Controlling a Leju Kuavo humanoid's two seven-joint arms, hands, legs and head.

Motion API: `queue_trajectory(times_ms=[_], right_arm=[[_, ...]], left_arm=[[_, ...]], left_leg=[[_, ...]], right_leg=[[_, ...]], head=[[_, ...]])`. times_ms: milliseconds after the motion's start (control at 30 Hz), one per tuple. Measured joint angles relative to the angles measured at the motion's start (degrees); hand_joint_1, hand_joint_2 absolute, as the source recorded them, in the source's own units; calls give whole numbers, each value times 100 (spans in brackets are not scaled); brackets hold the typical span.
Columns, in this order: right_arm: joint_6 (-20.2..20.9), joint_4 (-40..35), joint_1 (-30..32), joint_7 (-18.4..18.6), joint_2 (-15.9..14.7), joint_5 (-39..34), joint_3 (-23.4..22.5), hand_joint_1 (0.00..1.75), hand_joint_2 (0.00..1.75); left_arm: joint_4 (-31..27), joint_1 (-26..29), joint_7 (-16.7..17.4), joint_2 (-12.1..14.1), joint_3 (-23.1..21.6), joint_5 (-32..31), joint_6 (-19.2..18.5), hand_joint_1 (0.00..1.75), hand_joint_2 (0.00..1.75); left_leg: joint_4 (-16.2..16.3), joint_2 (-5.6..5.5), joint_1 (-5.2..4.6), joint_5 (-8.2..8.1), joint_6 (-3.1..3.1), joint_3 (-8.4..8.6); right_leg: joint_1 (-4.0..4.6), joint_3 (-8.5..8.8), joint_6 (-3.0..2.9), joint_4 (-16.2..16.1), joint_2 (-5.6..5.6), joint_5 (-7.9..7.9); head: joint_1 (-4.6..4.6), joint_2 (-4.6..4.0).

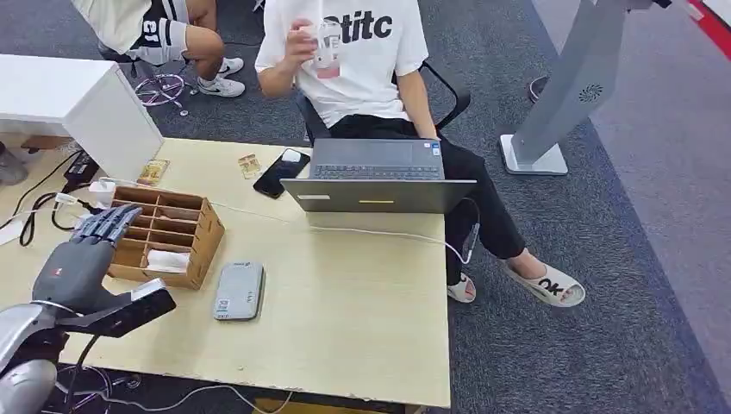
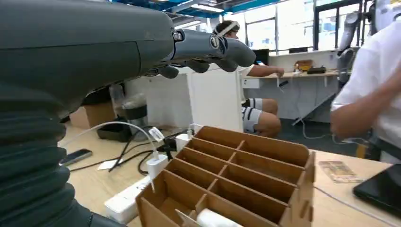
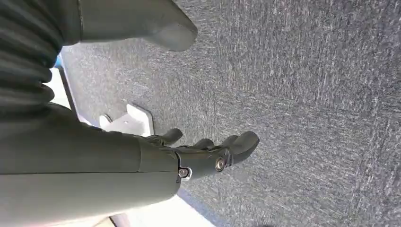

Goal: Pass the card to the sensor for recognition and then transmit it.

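My left hand (image 1: 82,250) hovers over the left end of a wooden divided box (image 1: 185,226) on the table, fingers stretched out and holding nothing. The left wrist view shows its fingers (image 2: 213,47) reaching above the box (image 2: 246,170). A white card (image 1: 168,259) lies in a front compartment of the box, and its white edge (image 2: 215,218) appears close under the hand. The grey card sensor (image 1: 239,291) lies flat on the table just right of the box. My right hand (image 3: 203,156) hangs over grey carpet, fingers loosely apart and empty.
An open laptop (image 1: 379,177) and a black phone (image 1: 280,171) sit at the table's far edge, with two small picture cards (image 1: 153,171) nearby. A seated person (image 1: 362,60) faces the table. Cables and a power strip (image 1: 52,211) lie left of the box.
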Motion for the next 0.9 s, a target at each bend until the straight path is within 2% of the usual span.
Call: queue_trajectory(times_ms=[167, 367, 500, 800, 900], right_arm=[[-11, 0, -6, 0, 0, 46, -7, 0, 175], [-11, 0, -13, 24, 0, 138, -7, 0, 175], [-11, 0, -15, 28, 0, 162, -9, 0, 175], [-9, 0, -17, 42, 0, 182, -9, 0, 175], [2, 0, -19, 44, 0, 241, -9, 0, 175]], left_arm=[[129, 81, 114, -15, 24, -424, 22, 0, 175], [554, 96, 387, -225, 22, -1145, 352, 0, 175], [813, 96, 387, -376, 22, -1213, 374, 0, 175], [1082, 95, 385, -538, 22, -1272, 411, 0, 175], [1272, 77, 396, -643, 22, -1435, 535, 0, 175]], left_leg=[[0, 0, -1, 0, 0, 0], [0, 0, -1, 0, 0, 2], [0, 0, -1, 0, 0, 1], [0, 0, -1, 0, 0, 0], [1, 0, -1, 0, 0, 1]], right_leg=[[-1, 0, 0, -1, 0, 0], [-1, 0, 0, -2, 0, 1], [-1, 0, 0, -1, 0, 1], [-1, -1, 0, -2, 0, 0], [-1, -1, 0, -2, 0, 1]], head=[[0, 0], [-2, 0], [0, 0], [-2, 0], [2, 0]])
